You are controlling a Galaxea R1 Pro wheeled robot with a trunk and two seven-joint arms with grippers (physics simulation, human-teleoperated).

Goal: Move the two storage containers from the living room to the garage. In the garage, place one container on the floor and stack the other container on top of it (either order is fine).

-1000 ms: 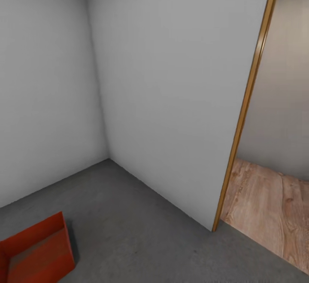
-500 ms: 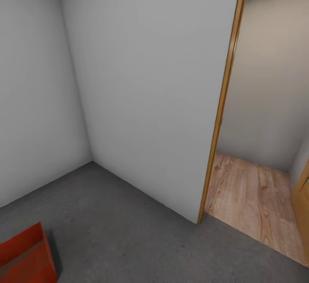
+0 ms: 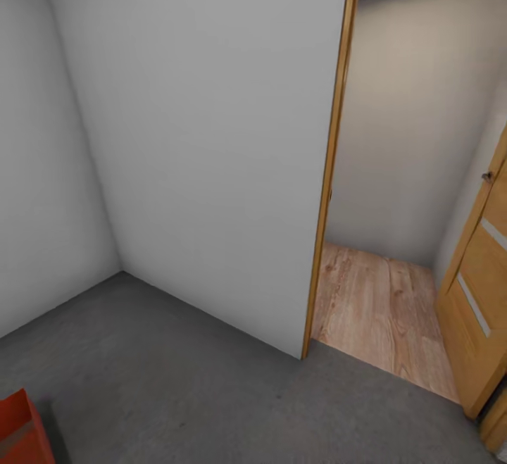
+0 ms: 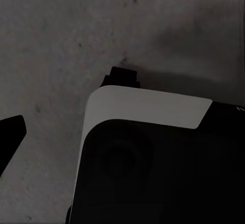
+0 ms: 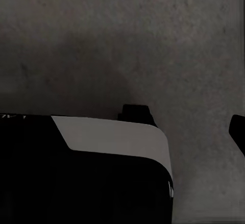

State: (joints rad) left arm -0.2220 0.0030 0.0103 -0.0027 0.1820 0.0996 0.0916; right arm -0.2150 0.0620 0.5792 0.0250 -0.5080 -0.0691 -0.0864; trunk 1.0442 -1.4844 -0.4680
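One orange-red storage container (image 3: 19, 427) sits on the garage's dark grey concrete floor (image 3: 211, 386), cut off by the bottom left corner of the head view; only one corner of it shows. In the left wrist view one dark fingertip (image 4: 9, 137) stands at the picture's edge over the floor, with nothing beside it. In the right wrist view a dark fingertip (image 5: 239, 132) likewise stands at the edge. Neither gripper holds anything. The living room is out of view.
White walls (image 3: 204, 154) meet in a corner on the left. A wood-framed doorway (image 3: 327, 189) opens onto light wood plank flooring (image 3: 373, 309). An orange-brown door (image 3: 486, 302) with frosted strips stands open at the right. My white and black base (image 4: 153, 152) shows in both wrist views.
The head view has swung to the right: the container has slid towards the bottom left corner, and the doorway has shifted left and the open door has come further into the picture.
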